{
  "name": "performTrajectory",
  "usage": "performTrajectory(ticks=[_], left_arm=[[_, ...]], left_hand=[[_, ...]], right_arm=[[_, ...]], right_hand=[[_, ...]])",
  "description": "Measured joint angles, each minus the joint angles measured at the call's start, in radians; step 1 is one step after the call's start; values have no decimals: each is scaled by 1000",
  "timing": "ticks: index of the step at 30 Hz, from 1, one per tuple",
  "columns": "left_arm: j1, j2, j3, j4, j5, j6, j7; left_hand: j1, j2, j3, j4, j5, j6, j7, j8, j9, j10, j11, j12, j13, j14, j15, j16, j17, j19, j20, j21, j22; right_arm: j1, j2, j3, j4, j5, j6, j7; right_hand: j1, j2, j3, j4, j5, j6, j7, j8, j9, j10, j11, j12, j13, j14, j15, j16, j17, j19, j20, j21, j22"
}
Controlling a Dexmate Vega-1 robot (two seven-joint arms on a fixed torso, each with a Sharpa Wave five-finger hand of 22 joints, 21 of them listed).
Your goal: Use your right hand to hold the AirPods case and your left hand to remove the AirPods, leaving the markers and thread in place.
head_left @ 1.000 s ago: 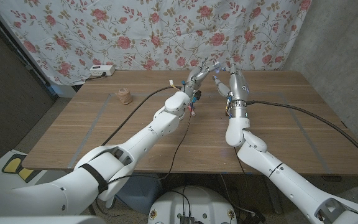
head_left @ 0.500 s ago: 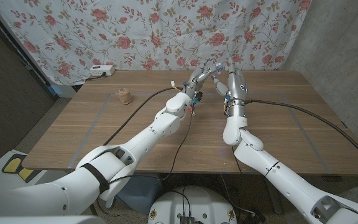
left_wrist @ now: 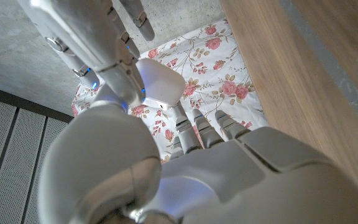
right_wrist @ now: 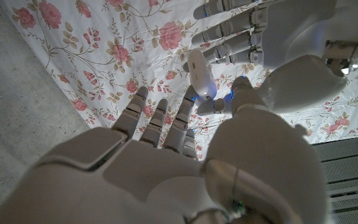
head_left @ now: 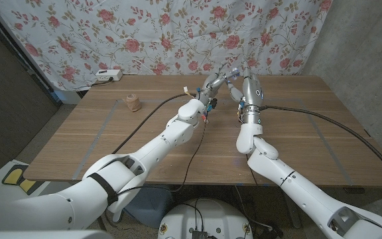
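Note:
Both hands are raised above the far middle of the wooden table (head_left: 310,133), close together. A smooth white rounded piece, which I take for the AirPods case (left_wrist: 160,81), sits between them and shows edge-on as the case (right_wrist: 199,73) in the right wrist view. My right hand (head_left: 252,86) stands with its fingers stretched up and its thumb at the case. My left hand (head_left: 214,81) reaches its fingers over the case from the other side; whether it grips anything is hidden. The tan thread spool (head_left: 133,103) stands on the table's left part.
A white power strip (head_left: 108,75) lies at the far left edge. Small coloured bits (head_left: 206,106) show beside my left wrist; I cannot tell what they are. A black cable (head_left: 323,119) trails to the right. A flowered curtain (head_left: 144,33) hangs behind.
The two hands have stayed raised and have drawn slightly closer together. My right forearm has shifted a little to the left.

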Motion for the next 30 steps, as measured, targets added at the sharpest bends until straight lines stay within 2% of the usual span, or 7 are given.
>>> performTrajectory(ticks=[9, 18, 27, 30], left_arm=[[-10, -9, 10, 17, -4, 3, -15], [-18, -17, 21, 31, -4, 11, -31], [-24, -25, 28, 49, -5, 10, -46], [-26, -28, 30, 55, -5, 8, -48]], left_hand=[[2, 3, 0, 0, 0, 0, 0, 0, 0, 0, 0, 0, 0, 0, 0, 0, 0, -5, 5, 0, 0], [-1, 6, 0, 0, 0, 0, 0, 0, 0, -3, -2, 1, 0, 0, 0, 0, 0, -5, 5, 0, 0], [-1, 10, 0, 0, 0, 0, 0, 0, 0, -6, -5, 1, 0, 0, 0, 0, 0, -5, 5, 0, 0], [-1, 10, -2, -2, 0, 0, 0, 0, 0, -6, -5, 1, 5, 0, 0, 0, 0, -5, 5, 0, 0]], right_arm=[[9, 8, -1, 17, 0, -9, -10], [15, 15, 0, 32, 11, -11, -12], [19, 20, 2, 45, 16, -16, -13], [21, 21, 3, 49, 20, -16, -13]], right_hand=[[-4, 5, -3, 3, 0, 19, 3, 0, 0, 20, 1, 1, -4, 16, -3, 11, 0, 5, -13, 0, 2], [2, 19, -7, 7, 0, 31, 10, 0, 0, 27, -3, 5, -4, 19, -6, 11, 5, 5, -13, 0, 2], [15, 31, -12, 1, 0, 34, 13, 0, 0, 5, -23, 8, 6, 16, -2, 6, 5, 19, -19, 0, 2], [35, 52, -1, -10, 2, 34, 12, 0, 1, 1, -33, 12, 15, 16, -2, 6, 8, 28, -28, 0, 2]])
